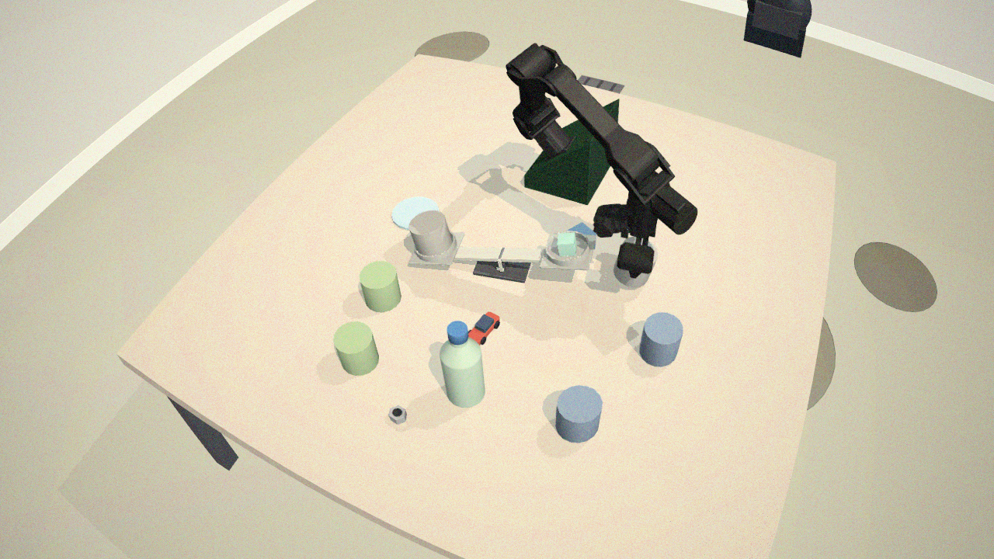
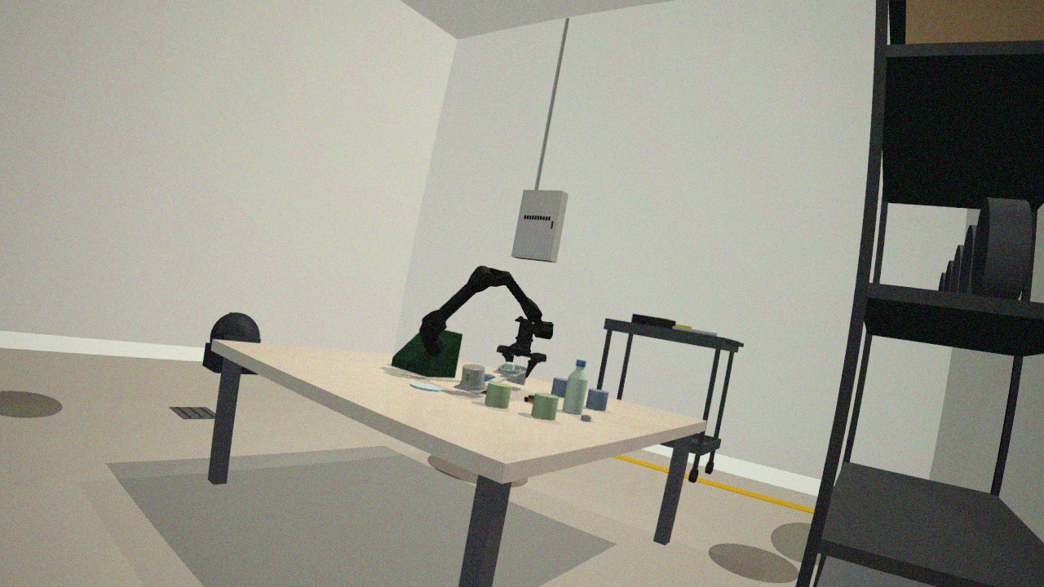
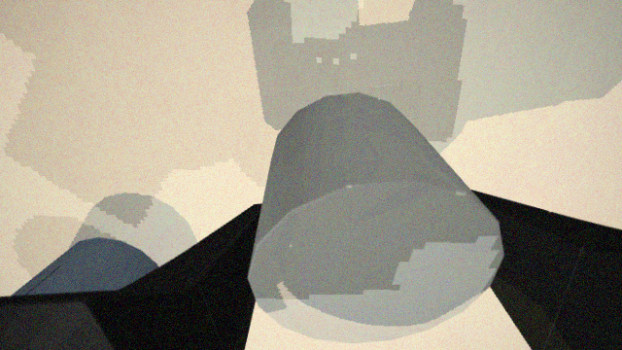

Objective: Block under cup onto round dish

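Note:
My gripper (image 1: pixel 635 264) (image 3: pixel 354 205) is shut on a grey cup (image 1: pixel 627 278) (image 3: pixel 355 141), beyond the right end of the balance (image 1: pixel 479 255) and low over the table; I cannot tell whether the cup touches it. The mint-green block (image 1: pixel 567 243) (image 2: pixel 508 366) lies uncovered in the balance's right pan. The other grey cup (image 1: pixel 430 234) (image 2: pixel 473 377) stands upright on the left pan. The pale blue round dish (image 1: pixel 408 210) (image 2: pixel 424 386) lies behind that cup, with nothing seen on it.
A blue object (image 1: pixel 581 227) lies just behind the right pan. Two green cylinders (image 1: pixel 381 288) (image 1: pixel 357 349), a bottle (image 1: pixel 463 375), a red toy car (image 1: pixel 484 327), a nut (image 1: pixel 397 414) and two blue cylinders (image 1: pixel 660 340) (image 1: pixel 578 414) stand or lie in front of the balance.

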You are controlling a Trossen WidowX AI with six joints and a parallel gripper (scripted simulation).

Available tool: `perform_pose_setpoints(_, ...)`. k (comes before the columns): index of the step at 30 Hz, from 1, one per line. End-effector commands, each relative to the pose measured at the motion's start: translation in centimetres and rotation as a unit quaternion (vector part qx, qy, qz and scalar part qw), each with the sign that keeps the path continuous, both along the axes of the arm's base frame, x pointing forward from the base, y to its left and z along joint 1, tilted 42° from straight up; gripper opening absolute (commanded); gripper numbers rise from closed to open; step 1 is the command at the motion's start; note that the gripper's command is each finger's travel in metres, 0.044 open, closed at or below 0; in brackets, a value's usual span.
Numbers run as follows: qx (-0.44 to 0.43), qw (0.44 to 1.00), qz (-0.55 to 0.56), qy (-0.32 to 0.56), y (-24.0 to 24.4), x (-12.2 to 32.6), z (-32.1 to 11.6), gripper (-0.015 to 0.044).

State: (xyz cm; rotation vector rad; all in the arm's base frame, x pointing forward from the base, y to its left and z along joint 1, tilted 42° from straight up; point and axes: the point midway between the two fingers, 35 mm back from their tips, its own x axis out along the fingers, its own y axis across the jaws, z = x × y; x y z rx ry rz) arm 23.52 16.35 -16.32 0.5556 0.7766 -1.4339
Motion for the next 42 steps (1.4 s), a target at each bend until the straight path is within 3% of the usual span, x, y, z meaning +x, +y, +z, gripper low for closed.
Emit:
perform_pose_setpoints(1,0.001,1.000,0.003,-0.002,-0.2,0.1,-0.3,0.0000)
perform_pose_setpoints(11,0.001,1.000,0.003,-0.002,-1.3,0.1,-1.6,0.0000)
perform_pose_setpoints(28,0.001,1.000,0.002,-0.001,-0.4,0.1,-0.6,0.0440)
perform_pose_setpoints(33,0.002,1.000,0.003,-0.001,2.5,0.2,2.8,0.0440)
perform_pose_setpoints(39,0.002,1.000,0.003,-0.001,2.6,0.2,2.9,0.0440)
perform_pose_setpoints(42,0.002,1.000,0.009,0.004,2.0,0.9,4.4,0.0361)
